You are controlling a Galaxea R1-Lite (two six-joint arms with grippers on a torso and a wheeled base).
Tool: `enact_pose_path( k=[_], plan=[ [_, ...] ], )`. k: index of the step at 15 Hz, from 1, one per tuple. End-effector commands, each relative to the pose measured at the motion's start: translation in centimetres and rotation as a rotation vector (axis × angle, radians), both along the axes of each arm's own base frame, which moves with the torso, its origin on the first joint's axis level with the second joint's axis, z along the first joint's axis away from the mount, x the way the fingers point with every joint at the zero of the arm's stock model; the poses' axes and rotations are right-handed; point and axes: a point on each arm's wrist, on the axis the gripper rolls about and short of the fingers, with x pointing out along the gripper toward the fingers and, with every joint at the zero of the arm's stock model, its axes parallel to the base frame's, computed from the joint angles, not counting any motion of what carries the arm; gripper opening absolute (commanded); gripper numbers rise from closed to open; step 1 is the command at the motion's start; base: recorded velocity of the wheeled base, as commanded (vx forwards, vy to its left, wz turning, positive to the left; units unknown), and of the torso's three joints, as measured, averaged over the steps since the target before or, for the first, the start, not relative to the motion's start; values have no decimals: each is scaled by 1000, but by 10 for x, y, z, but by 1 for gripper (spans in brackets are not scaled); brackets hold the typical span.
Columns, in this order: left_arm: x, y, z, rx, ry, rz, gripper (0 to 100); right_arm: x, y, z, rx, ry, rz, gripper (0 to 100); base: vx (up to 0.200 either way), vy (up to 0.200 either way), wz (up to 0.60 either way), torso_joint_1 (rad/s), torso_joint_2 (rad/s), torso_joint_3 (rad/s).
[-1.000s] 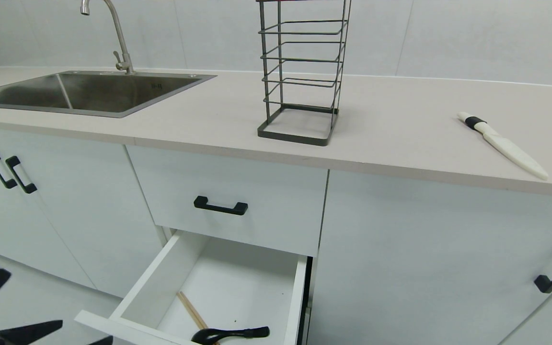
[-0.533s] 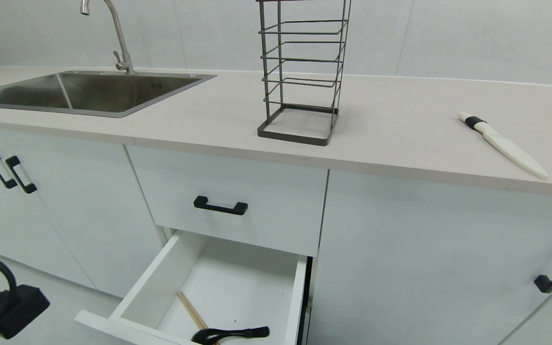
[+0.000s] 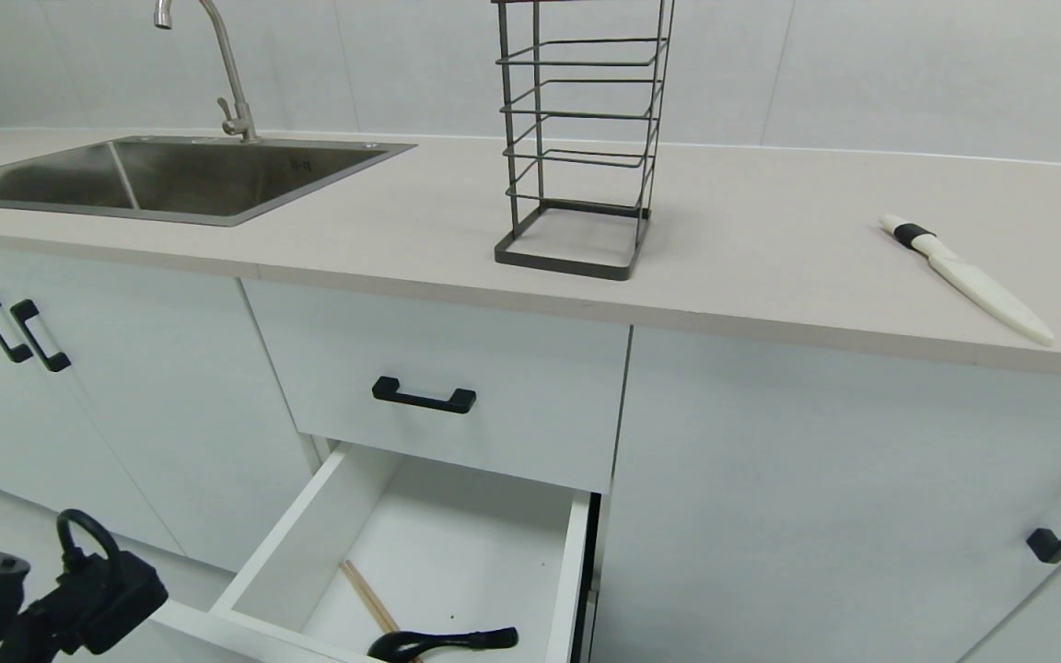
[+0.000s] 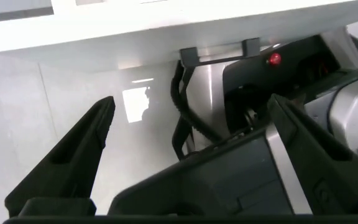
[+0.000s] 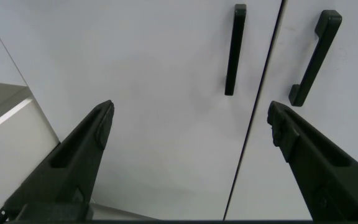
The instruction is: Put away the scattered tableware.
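Far right on the counter lies the knife; left gripper and right gripper both gape empty, so I'd pinch it crosswise, mid-length.

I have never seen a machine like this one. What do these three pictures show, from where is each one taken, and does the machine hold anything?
This is a two-armed robot in a kitchen. The wide picture comes from a camera on its head, looking down at a countertop. On it stands a wire rack, and a white knife lies to the robot's right; a sink is at its left. Below, a drawer is pulled open, with chopsticks and a black utensil inside. The other two pictures come from cameras on the wrists. Each shows two dark fingers: the left gripper, and the right gripper, which faces cabinet doors. Both are open and hold nothing.
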Motion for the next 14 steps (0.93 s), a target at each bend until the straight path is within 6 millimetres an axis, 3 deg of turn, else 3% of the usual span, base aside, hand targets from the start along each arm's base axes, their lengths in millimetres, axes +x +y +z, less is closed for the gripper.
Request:
enact_pose_path(
  k=[1, 6, 11, 14],
  plan=[
    [9, -1, -12, 23, 93, 12, 100, 0, 0, 0, 0, 3, 1, 100, 0, 0, 0, 0, 0, 0],
    [41, -2, -26, 25, 60, 98, 100, 0, 0, 0, 0, 3, 1, 100, 0, 0, 0, 0, 0, 0],
    [48, -4, -27, 25, 53, 96, 100, 0, 0, 0, 0, 3, 1, 100, 0, 0, 0, 0, 0, 0],
    [65, -7, -33, 12, 4, 96, 100, 0, 0, 0, 0, 3, 1, 100, 0, 0, 0, 0, 0, 0]
  ],
)
